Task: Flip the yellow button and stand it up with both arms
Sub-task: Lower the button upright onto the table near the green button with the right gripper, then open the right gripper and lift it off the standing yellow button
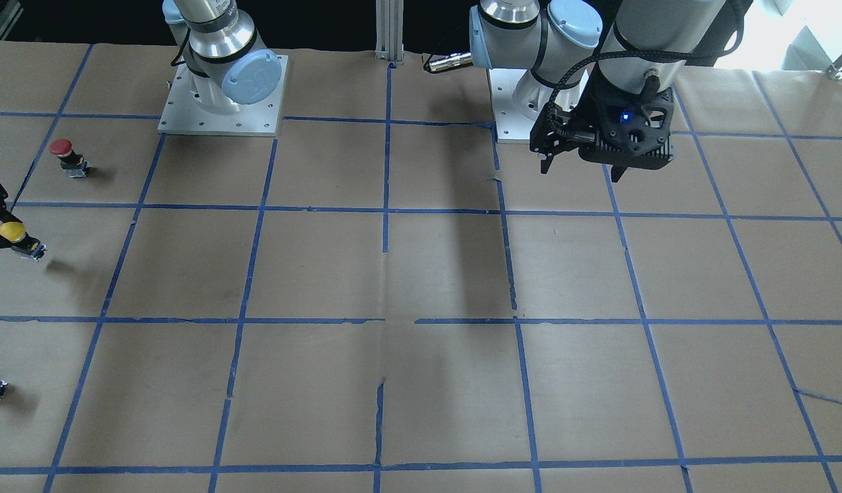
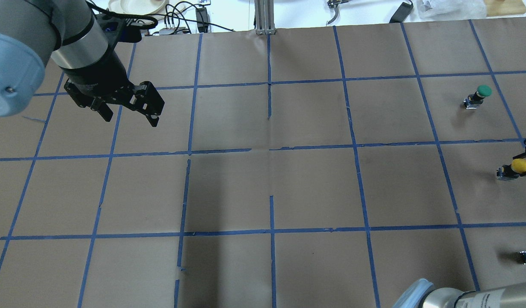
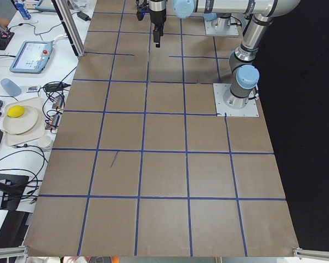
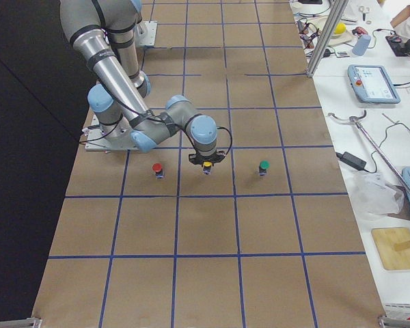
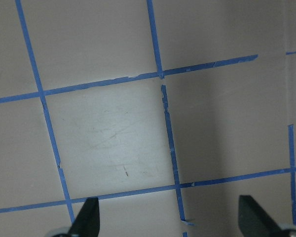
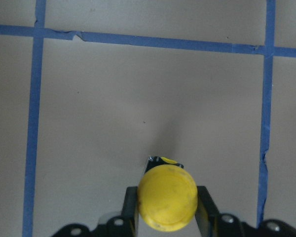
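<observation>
Overhead exterior, left side: the left gripper (image 2: 130, 119) hangs spread and empty over the worktop (image 2: 314, 188). Far right, the right gripper (image 6: 166, 210) pinches the yellow button (image 2: 520, 165) by its cap. It looks lifted and tilted, though that is hard to confirm. A green button (image 2: 481, 91) stands nearby. Step in hand: the flip. Next calls for setting the button down and letting go. The button sits near the worktop's right edge, and the middle squares look the roomiest.
</observation>
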